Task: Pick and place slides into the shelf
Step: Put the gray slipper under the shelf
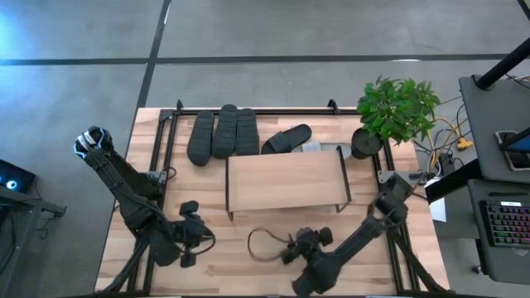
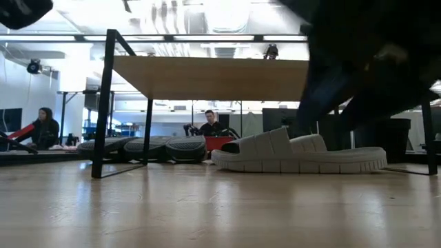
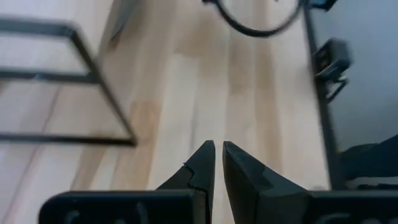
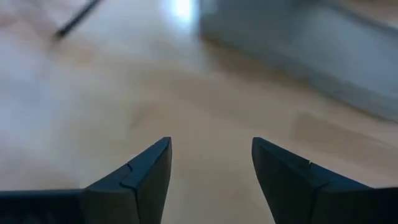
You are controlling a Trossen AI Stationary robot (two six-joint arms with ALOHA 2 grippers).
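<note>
The shelf (image 1: 286,184) stands mid-table, its wooden top board (image 2: 207,77) on a thin black frame. Three dark slides (image 1: 224,132) lie side by side, soles up, on the table behind the shelf's left part. Another dark slide (image 1: 288,138) lies to their right. A light grey slide (image 2: 296,155) rests sole down beside it, at the shelf's far side. My left gripper (image 3: 217,149) hovers shut over bare wood near the shelf's near-left corner (image 1: 195,236). My right gripper (image 4: 210,146) is open above the table in front of the shelf (image 1: 290,248).
A black cable loop (image 1: 265,244) sticks out from my right arm's wrist above the table. A potted plant (image 1: 397,112) stands at the far right corner. People sit in the room beyond the far edge (image 2: 43,127). Bare wood stretches along the near edge (image 2: 207,207).
</note>
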